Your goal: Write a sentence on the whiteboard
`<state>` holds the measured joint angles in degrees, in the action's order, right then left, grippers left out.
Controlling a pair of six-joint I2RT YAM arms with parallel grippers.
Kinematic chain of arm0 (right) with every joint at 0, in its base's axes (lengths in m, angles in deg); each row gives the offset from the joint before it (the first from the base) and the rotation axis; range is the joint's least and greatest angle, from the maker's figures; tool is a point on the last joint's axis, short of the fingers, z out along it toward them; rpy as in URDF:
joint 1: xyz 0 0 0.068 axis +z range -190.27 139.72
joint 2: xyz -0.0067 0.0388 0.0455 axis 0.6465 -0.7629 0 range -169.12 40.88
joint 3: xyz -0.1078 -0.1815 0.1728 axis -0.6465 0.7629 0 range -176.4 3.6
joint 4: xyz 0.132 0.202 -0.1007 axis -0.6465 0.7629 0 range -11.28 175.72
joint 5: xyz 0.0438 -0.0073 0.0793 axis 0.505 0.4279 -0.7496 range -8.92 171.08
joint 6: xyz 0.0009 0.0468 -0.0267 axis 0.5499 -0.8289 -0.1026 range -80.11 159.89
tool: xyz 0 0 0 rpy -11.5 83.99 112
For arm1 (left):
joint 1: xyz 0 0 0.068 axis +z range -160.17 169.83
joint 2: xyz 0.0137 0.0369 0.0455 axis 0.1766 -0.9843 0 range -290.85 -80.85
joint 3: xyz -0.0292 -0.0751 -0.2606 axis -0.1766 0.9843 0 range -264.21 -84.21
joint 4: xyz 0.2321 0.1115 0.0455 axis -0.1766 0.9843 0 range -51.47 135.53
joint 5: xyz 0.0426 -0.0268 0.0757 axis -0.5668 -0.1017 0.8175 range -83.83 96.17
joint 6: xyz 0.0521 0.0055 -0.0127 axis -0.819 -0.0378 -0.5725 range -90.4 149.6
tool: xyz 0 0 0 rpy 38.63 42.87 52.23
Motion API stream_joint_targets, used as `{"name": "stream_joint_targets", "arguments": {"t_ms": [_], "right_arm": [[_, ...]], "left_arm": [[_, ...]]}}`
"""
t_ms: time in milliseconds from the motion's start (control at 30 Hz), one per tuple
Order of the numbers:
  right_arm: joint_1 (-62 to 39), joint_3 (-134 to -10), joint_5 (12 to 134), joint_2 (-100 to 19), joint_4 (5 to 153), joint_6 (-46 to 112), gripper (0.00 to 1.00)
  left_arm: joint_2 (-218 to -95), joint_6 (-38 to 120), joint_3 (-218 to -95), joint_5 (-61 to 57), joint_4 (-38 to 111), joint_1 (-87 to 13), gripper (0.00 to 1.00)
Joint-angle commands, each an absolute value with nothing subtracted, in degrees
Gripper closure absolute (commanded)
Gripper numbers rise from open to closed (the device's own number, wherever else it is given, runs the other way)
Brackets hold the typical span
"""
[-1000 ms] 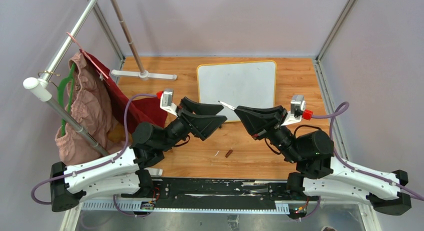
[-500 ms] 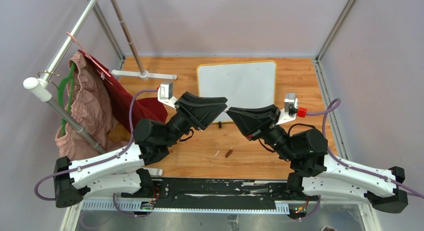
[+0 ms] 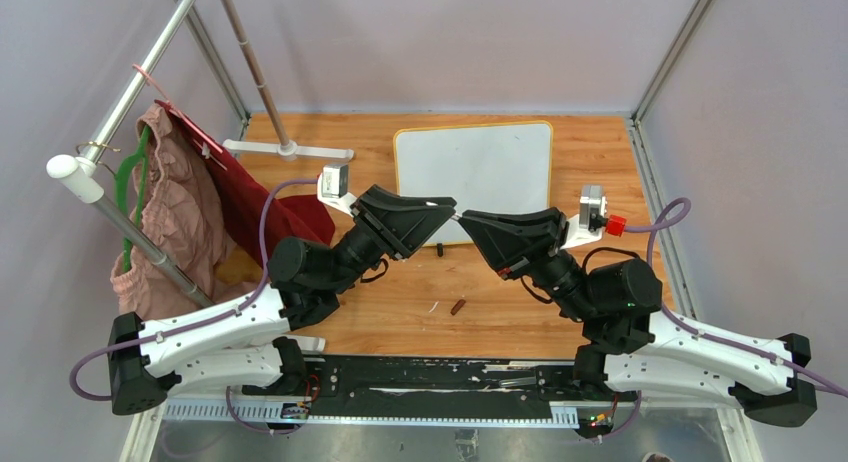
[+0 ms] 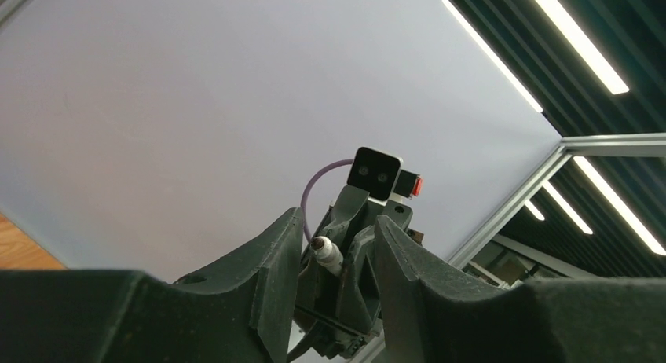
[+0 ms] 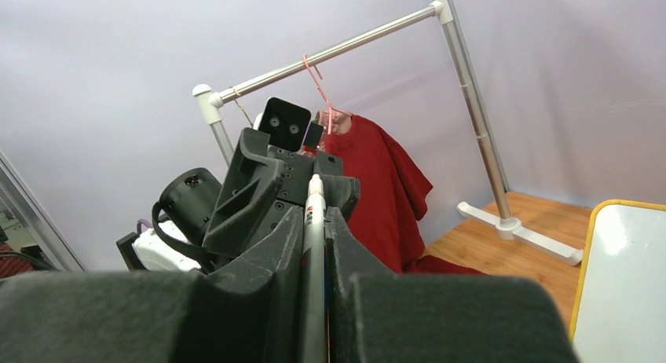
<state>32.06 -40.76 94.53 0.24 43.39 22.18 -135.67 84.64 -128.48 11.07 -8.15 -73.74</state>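
The whiteboard (image 3: 475, 167), white with a yellow-orange rim, lies flat at the back middle of the table; its edge also shows in the right wrist view (image 5: 628, 284). Its visible surface is blank; the sentence is not in view. My right gripper (image 3: 466, 218) is shut on a white marker (image 5: 315, 192), held in the air in front of the board and pointing at the left gripper. My left gripper (image 3: 447, 206) meets it tip to tip. Its jaws stand partly apart around the marker's dark end (image 4: 326, 253), with a gap on each side.
A small black piece (image 3: 438, 248) and a reddish-brown cap (image 3: 458, 306) lie on the wood below the grippers. A clothes rack (image 3: 270, 112) with a red garment (image 3: 260, 207) and pink garment (image 3: 165, 222) fills the left side.
The left gripper has moved up to meet the marker's end, and its jaws have narrowed around it. The right gripper has shifted slightly left, still holding the marker.
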Motion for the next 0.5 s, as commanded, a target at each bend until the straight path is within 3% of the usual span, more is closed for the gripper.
{"name": "stream_joint_targets", "arguments": {"t_ms": [0, 233, 400, 467], "right_arm": [[31.53, -41.66, 94.83, 0.39, 39.26, 22.74, 1.00], [31.53, -41.59, 94.65, 0.27, 39.59, 22.53, 1.00], [31.53, -42.13, 94.52, 0.64, 42.60, 22.30, 1.00], [31.53, -43.11, 94.68, 1.00, 46.09, 21.85, 1.00]], "left_arm": [[-135.04, 85.48, -128.35, 10.88, -10.75, -74.12, 0.61], [-135.15, 85.58, -128.52, 10.58, -11.22, -74.07, 0.76], [-134.89, 85.29, -128.68, 10.64, -11.03, -74.07, 0.98], [-134.57, 84.95, -128.83, 11.00, -9.97, -74.07, 1.00]]}}
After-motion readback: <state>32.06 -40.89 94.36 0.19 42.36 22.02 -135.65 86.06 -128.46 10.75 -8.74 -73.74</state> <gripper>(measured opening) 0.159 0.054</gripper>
